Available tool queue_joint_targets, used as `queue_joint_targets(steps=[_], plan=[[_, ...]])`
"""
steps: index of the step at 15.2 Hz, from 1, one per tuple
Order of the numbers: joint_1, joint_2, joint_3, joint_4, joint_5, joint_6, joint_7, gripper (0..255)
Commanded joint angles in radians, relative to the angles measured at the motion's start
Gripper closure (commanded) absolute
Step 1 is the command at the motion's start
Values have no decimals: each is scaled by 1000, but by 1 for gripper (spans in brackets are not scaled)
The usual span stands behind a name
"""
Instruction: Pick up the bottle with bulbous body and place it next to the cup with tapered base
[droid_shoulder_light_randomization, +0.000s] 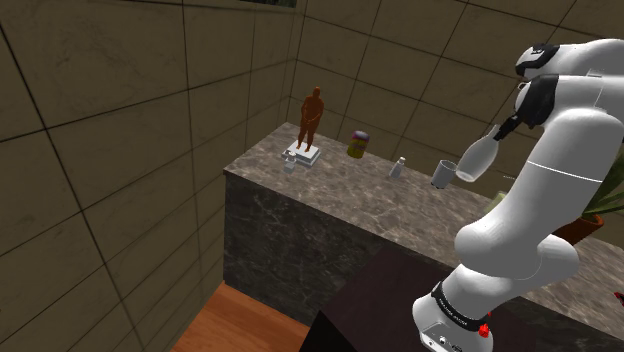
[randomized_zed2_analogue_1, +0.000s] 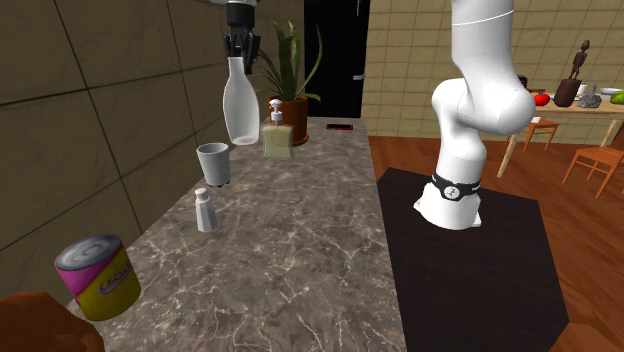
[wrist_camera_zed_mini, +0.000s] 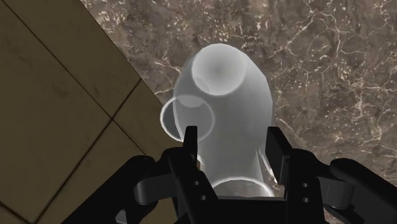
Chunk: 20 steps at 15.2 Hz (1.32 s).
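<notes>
Can at the second exterior view's left on the counter, then the cup. Just right of it, the bottle hangs upright, neck clamped in the gripper, seemingly clear of the surface. Soap dispenser next along.

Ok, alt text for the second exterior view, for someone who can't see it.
A black pincer holds a pale bulbous bottle by its neck above a marbled counter, close to a grey cup. The counter also bears a soap dispenser, small white bottle, yellow can and potted plant.
</notes>
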Motion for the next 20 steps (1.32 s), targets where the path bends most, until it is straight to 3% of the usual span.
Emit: queue_joint_targets(steps=[1, 20], plan=[[6, -3, 1, -31, 0, 30, -2, 255], [20, 24, 18, -255, 34, 270, -49, 255]])
